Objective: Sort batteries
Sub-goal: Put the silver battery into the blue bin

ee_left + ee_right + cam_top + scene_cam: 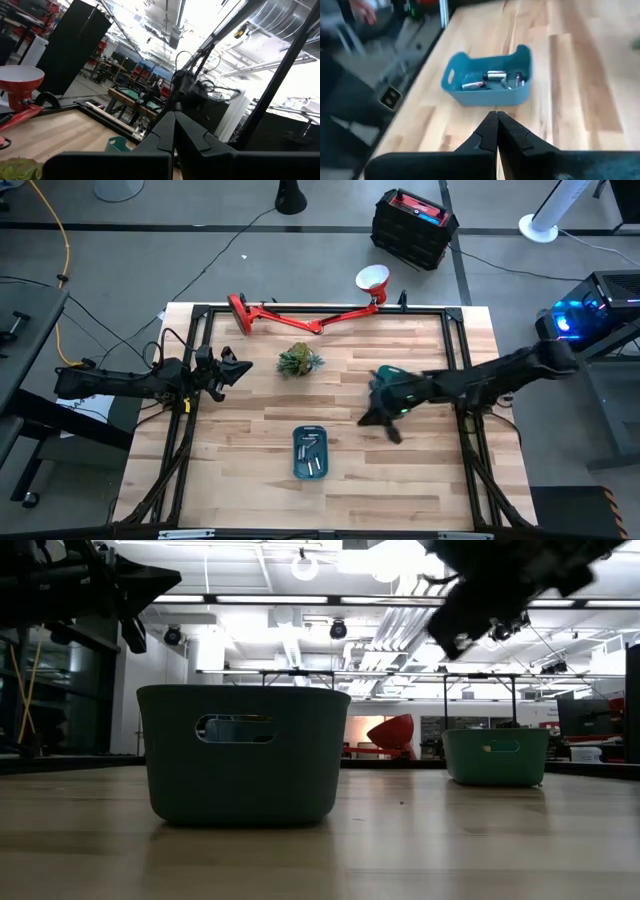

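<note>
Overhead, my left end effector point(240, 368) sits at the left edge of the table point(250, 480), fingers pressed together and holding nothing. My right end effector point(385, 423) hangs right of centre, also pinched shut and empty, just below a teal tray point(385, 377) that my right arm partly covers. A second teal tray point(311, 454) lies low in the middle of the frame with the batteries point(312, 448) inside it as small silvery bits. A green plant clump point(298, 361) sits above it, and a red lamp point(300, 317) stretches along the table's top edge.

From table height, one teal tray point(240, 752) fills the centre left of the frame and another point(495, 756) stands smaller at the right. Both arms show only as dark shapes along the top.

Through my left wrist camera, my closed fingers point(172, 132) meet at bottom centre. The red lamp's white shade point(20, 80) is at the left, and a tray rim point(117, 145) peeks out near the bottom.

Through my right wrist camera, my fingers point(495, 132) touch tip to tip at bottom centre. Just above them is the tray point(487, 80) holding the batteries point(495, 80), several silvery and dark cylinders lying on its floor.
</note>
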Controlling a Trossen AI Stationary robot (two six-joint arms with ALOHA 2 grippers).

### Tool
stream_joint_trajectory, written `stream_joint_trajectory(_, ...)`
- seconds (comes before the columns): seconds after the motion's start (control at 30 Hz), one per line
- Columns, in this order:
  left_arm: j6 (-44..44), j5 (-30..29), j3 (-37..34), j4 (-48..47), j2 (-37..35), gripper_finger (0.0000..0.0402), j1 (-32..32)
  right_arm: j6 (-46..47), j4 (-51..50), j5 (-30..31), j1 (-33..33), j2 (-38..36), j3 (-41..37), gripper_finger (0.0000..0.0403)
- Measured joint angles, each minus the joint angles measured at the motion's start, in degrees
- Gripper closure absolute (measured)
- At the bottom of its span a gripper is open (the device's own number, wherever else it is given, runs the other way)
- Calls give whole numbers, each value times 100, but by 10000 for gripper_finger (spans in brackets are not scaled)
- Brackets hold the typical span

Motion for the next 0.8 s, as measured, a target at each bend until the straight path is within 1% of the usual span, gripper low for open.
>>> stream_joint_trajectory(0.1,0,0,0,0,0,401,0,-298,101,1,-2,983,667,403)
stream_joint_trajectory(0.27,0,0,2,0,0,401,0,-823,32,-38,-184,2372,1840,403)
stream_joint_trajectory(0.4,0,-1,2,0,0,401,0,-1526,-421,-405,-255,3282,2929,403)
stream_joint_trajectory(0.53,0,-2,2,0,0,401,0,-2220,-1386,-614,-205,4046,3976,403)
stream_joint_trajectory(0.63,0,-2,2,-2,0,401,0,-2538,-2168,-642,-140,4478,4575,403)
stream_joint_trajectory(0.7,0,-2,2,-1,0,401,0,-2701,-2563,-634,-101,4705,4831,403)
stream_joint_trajectory(0.8,0,-2,2,0,0,401,0,-2719,-2649,-383,-75,4946,4981,403)
